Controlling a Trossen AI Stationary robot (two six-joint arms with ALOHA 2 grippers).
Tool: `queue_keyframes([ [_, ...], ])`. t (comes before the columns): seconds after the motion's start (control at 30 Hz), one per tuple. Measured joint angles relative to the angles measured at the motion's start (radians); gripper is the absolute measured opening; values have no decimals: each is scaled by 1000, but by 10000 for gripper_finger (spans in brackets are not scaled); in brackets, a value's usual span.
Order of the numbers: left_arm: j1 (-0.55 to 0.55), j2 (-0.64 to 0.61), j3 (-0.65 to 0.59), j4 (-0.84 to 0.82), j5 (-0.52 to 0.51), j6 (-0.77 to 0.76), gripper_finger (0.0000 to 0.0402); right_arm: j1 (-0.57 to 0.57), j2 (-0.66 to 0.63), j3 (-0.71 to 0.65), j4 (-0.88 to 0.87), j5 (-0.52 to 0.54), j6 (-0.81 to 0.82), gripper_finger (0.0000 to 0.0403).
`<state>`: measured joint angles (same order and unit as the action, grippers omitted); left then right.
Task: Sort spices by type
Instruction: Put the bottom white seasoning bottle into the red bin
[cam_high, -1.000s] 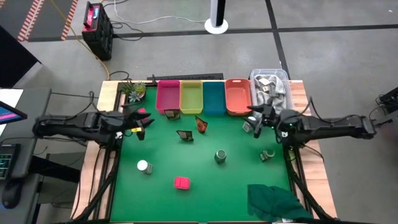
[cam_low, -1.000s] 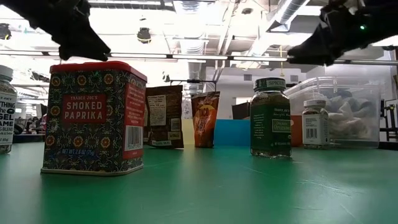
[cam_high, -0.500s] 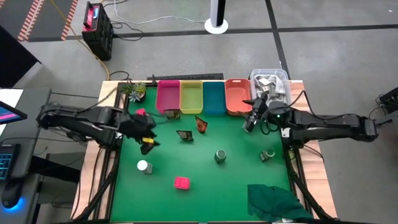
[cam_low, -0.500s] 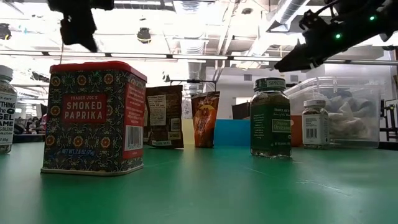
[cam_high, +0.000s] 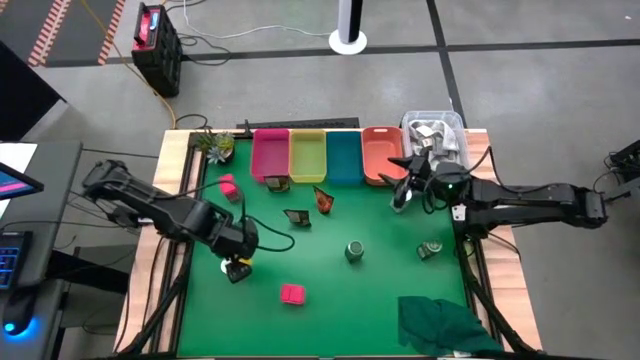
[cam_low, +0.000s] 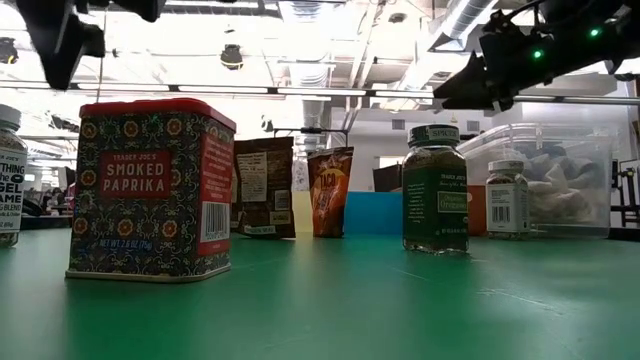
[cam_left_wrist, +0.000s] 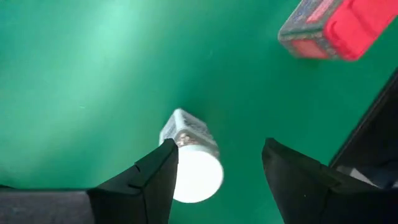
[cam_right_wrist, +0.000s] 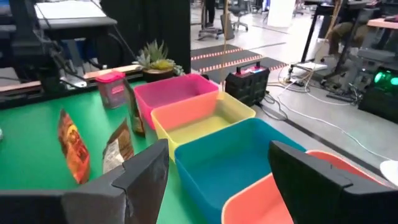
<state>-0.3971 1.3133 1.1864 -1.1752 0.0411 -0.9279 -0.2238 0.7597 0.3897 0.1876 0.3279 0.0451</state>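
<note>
While my left gripper hangs with fingers spread above the white-capped jar, nothing is grasped.
I see this jar just beside the smoked paprika tin; my right gripper, fingers apart, hovers near the orange bin.

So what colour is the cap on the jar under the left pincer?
White, clearest in the left wrist view: the small white-capped jar.

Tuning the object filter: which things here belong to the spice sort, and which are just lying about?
Job: paprika tin, white-capped jar, green-lidded jar, brown packet, orange packet, coloured bins.
Lying about: potted plant, green cloth, clear tub.
</note>
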Motion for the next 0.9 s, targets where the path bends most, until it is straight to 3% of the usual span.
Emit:
queue_keyframes([
  [0.3,-126,94,25,-145,4,-95,233,70,0,0,-11,0,1,301],
  [0.9,-281,129,19,-223,-20,-219,246,81,0,0,-13,1,0,301],
])
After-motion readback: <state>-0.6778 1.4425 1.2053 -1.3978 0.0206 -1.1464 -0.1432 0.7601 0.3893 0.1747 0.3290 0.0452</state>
